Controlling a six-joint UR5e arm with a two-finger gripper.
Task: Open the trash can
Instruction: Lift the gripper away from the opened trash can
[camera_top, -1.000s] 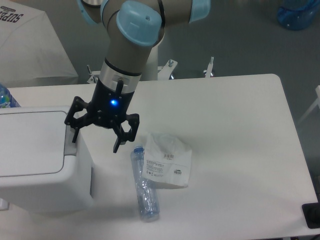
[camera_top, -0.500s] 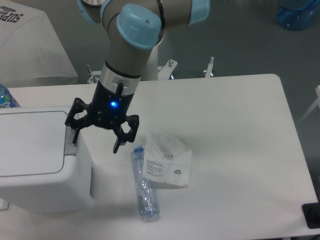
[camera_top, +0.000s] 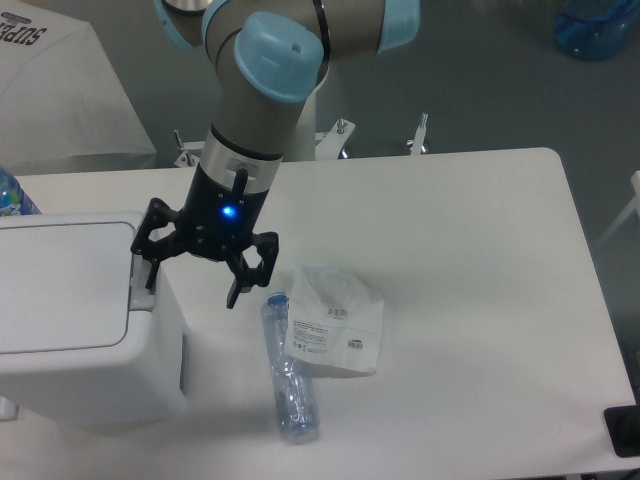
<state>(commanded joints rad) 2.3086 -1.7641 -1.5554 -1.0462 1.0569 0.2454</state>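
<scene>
The hand (camera_top: 192, 281) is held spread — one fingertip (camera_top: 151, 280) by the trash can (camera_top: 85, 320) button, lid seen shut below-left.

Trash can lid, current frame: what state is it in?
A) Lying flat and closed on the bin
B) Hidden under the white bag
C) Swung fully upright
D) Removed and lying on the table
A: the lid lies flat on the trash can, with the open end effector at its right edge.
</scene>
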